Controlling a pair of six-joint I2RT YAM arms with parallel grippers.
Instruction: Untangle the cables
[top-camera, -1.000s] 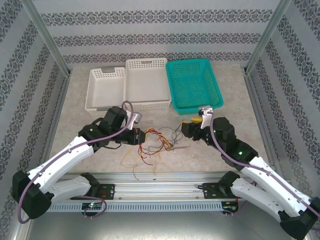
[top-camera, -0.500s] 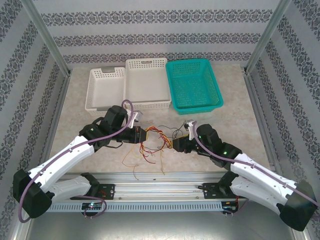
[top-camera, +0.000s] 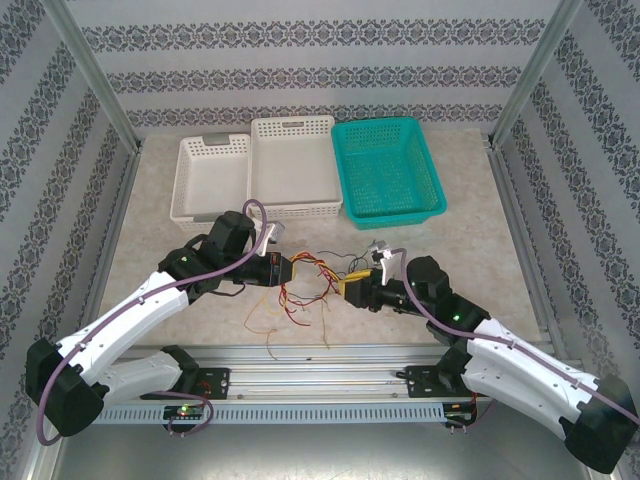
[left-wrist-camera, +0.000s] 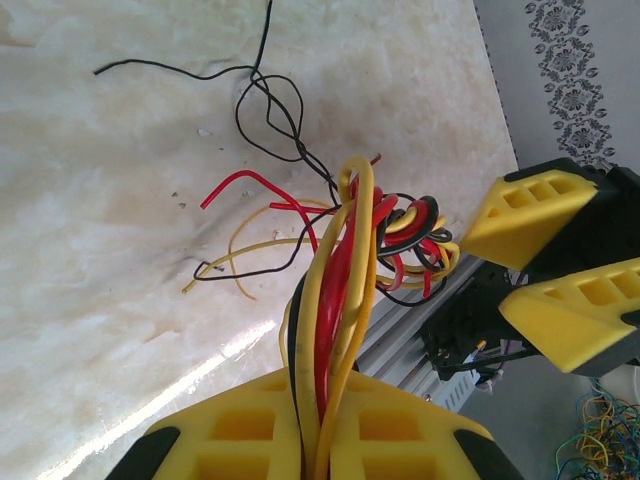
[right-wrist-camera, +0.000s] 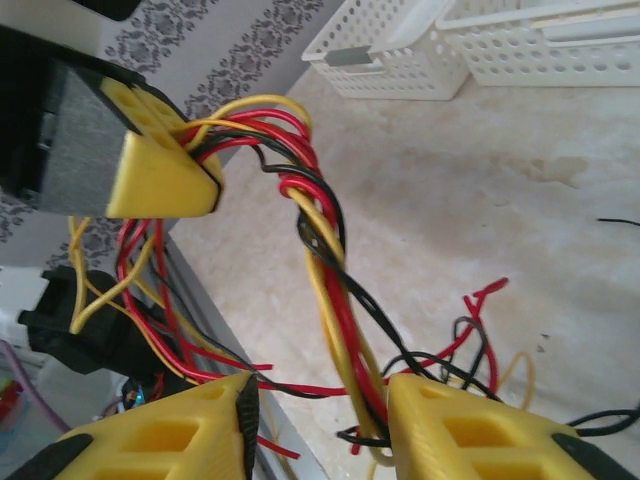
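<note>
The cables (top-camera: 314, 279) are a tangle of thin red, yellow and black wires hanging between the two grippers above the table's near middle. My left gripper (top-camera: 289, 270) is shut on one end of the bundle (left-wrist-camera: 338, 262), which runs straight up out of its yellow fingers (left-wrist-camera: 250, 430). My right gripper (top-camera: 346, 288) faces it from the right. Its jaws (right-wrist-camera: 320, 400) stand apart, with a twisted strand of the cables (right-wrist-camera: 322, 240) passing between them and lying against the right-hand finger (right-wrist-camera: 450, 430). Loose wire ends trail onto the table (left-wrist-camera: 215, 275).
Two white baskets (top-camera: 210, 182) (top-camera: 293, 168) and a teal basket (top-camera: 388, 172) stand in a row at the back. A metal rail (top-camera: 320, 362) runs along the near edge, just below the hanging wires. Stray wire ends (top-camera: 262, 322) lie near it.
My right gripper has swung left and down from beside the teal basket to the bundle, and its jaws have narrowed around a strand. The left gripper has kept still, holding its end.
</note>
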